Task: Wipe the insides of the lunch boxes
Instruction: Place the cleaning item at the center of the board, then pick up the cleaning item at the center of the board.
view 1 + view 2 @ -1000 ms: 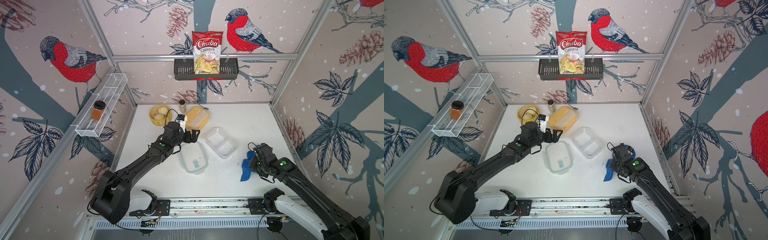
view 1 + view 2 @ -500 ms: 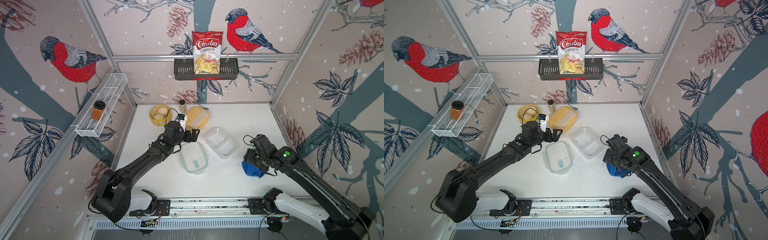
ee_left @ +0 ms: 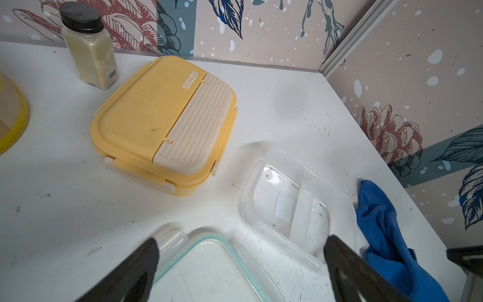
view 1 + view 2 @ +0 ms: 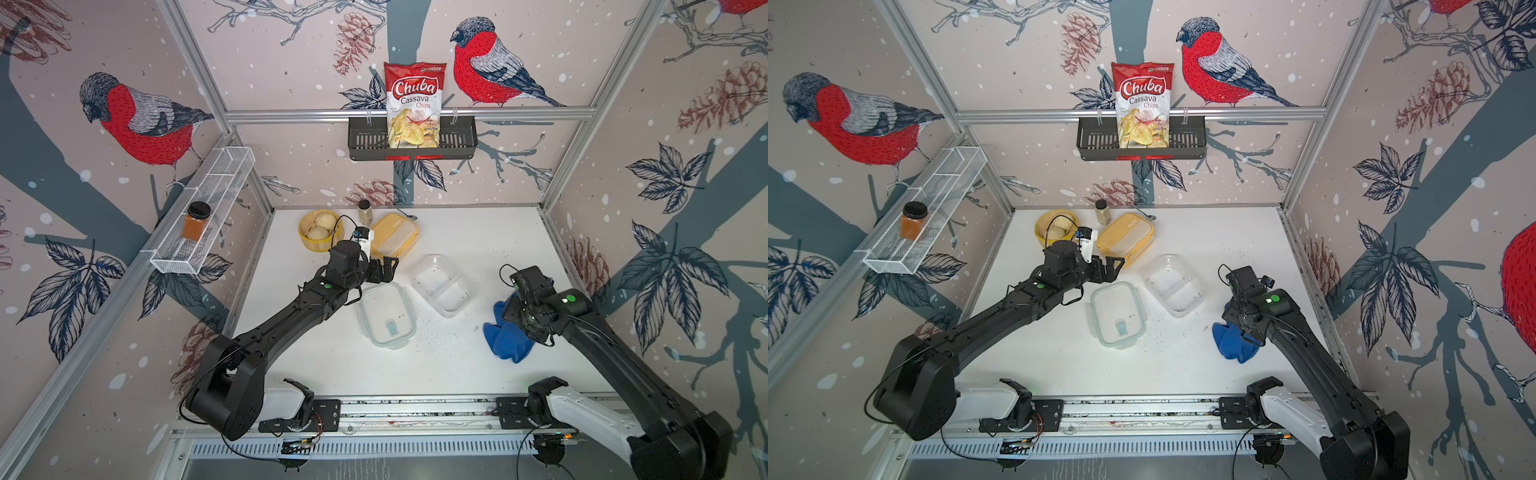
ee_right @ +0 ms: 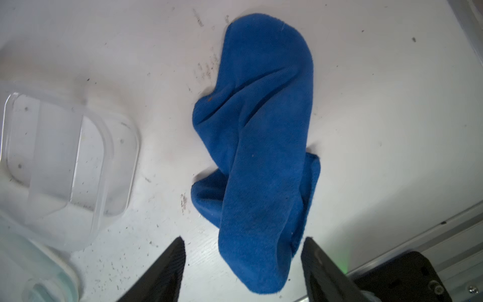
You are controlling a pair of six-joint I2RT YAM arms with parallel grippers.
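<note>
Having been released, the blue cloth (image 5: 256,125) is left slack under the right gripper's (image 5: 243,240) parted jaws, stalling the wipe; the left gripper (image 3: 241,240) is spread wide.

Blue cloth (image 5: 261,130): soft napped microfibre look, matt. Clear lunch box (image 3: 287,204): smooth transparent plastic, speckled with dark grit. Yellow lunch box (image 3: 146,117): matt plastic, cream lid section ribbed. Table (image 3: 52,209): white, matt, scuffed. Chip bag (image 4: 413,104), upper centre in a top view: glossy foil. Wire shelf (image 4: 224,178), left: white metal mesh.
</note>
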